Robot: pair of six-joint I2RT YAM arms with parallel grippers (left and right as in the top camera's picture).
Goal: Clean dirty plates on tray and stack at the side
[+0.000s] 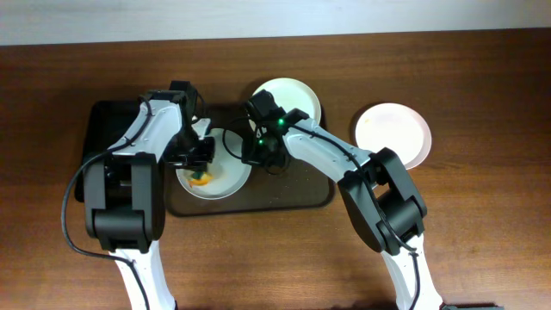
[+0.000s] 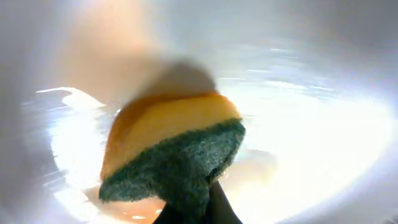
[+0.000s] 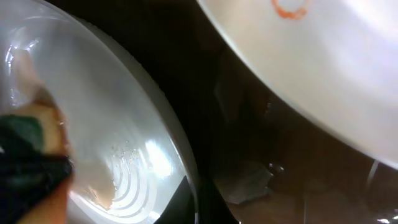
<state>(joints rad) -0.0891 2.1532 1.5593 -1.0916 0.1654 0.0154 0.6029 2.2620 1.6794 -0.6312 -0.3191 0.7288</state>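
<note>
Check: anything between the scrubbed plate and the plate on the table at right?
Yes. The right arm stretches across that line over the tray; the right gripper sits at the rim of the scrubbed plate.

Two robot arms meet over a white plate (image 1: 225, 182) on a dark brown tray (image 1: 293, 198). The left tool (image 1: 200, 155) is down in the plate above an orange sponge (image 1: 200, 179), and the right tool (image 1: 258, 151) is at the plate's right rim. A second plate (image 1: 301, 96) lies at the tray's far edge. A third plate (image 1: 393, 133) sits apart on the wooden surface (image 1: 482, 77), and a black tray (image 1: 108, 120) lies to the left.
</note>
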